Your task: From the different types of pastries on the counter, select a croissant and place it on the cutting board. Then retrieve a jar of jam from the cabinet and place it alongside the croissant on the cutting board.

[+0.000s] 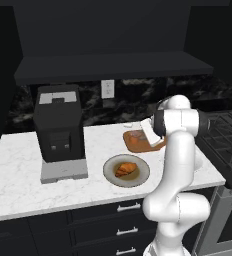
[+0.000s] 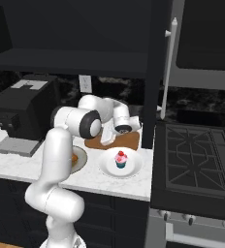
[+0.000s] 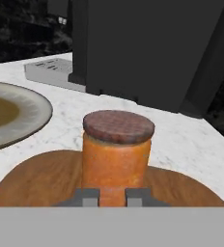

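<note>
On the white marble table (image 1: 18,175), 1 black coffee machine (image 1: 59,131) stands at the left on its grey base. 1 round grey-beige plate (image 1: 126,171) lies just in front of the cutting board (image 1: 137,142) and carries 1 croissant (image 1: 125,169). A 2nd plate (image 2: 120,163), white, sits near the stove (image 2: 197,164) and holds 1 cupcake (image 2: 120,159) with pink frosting. The black cabinet (image 1: 108,45) hangs over the table, and a dark vertical panel (image 2: 153,72) rises just beside the board on the stove side. In the left base view the robot's own white arm hides much of the board.

1 jar of jam (image 3: 117,157) stands upright on the cutting board, orange with a reddish-brown lid in the hand view. The fingers (image 3: 111,197) sit at the jar's base, 1 tip on either side of it, not clenched on the jar. The croissant lies apart from them, on the grey-beige plate beside the board, not on the board.
</note>
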Tool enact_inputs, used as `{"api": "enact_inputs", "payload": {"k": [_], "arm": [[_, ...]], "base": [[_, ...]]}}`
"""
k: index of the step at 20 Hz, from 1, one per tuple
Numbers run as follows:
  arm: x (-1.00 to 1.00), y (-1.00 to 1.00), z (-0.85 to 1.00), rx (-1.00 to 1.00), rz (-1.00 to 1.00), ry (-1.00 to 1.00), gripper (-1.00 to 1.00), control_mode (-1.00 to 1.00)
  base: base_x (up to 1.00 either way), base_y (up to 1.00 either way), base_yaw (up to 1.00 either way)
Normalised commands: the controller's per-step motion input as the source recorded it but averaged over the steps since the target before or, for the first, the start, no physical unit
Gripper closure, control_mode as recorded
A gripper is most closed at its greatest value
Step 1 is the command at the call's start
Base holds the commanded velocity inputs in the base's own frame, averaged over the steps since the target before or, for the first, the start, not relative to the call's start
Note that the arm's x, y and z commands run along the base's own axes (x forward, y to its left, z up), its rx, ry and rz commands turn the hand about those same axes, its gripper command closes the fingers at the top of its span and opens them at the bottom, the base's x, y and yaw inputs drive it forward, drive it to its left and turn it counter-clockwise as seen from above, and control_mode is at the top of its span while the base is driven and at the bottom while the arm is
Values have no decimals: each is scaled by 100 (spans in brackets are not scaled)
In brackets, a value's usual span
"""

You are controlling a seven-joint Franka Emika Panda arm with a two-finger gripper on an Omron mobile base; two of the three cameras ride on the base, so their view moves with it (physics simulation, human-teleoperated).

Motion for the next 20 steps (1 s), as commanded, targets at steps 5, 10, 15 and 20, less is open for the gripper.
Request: {"api": "enact_inputs", "payload": {"k": [5, 10, 15, 20], "arm": [[14, 0, -10, -2, 0, -1, 100, -100], [9, -32, -1, -6, 0, -10, -100, -100], [1, -52, 25, 0, 0, -4, -100, -100], [-10, -37, 25, 0, 0, 3, -100, -100]], "base": [[0, 0, 0], [0, 0, 0], [0, 0, 0], [0, 0, 0]]}}
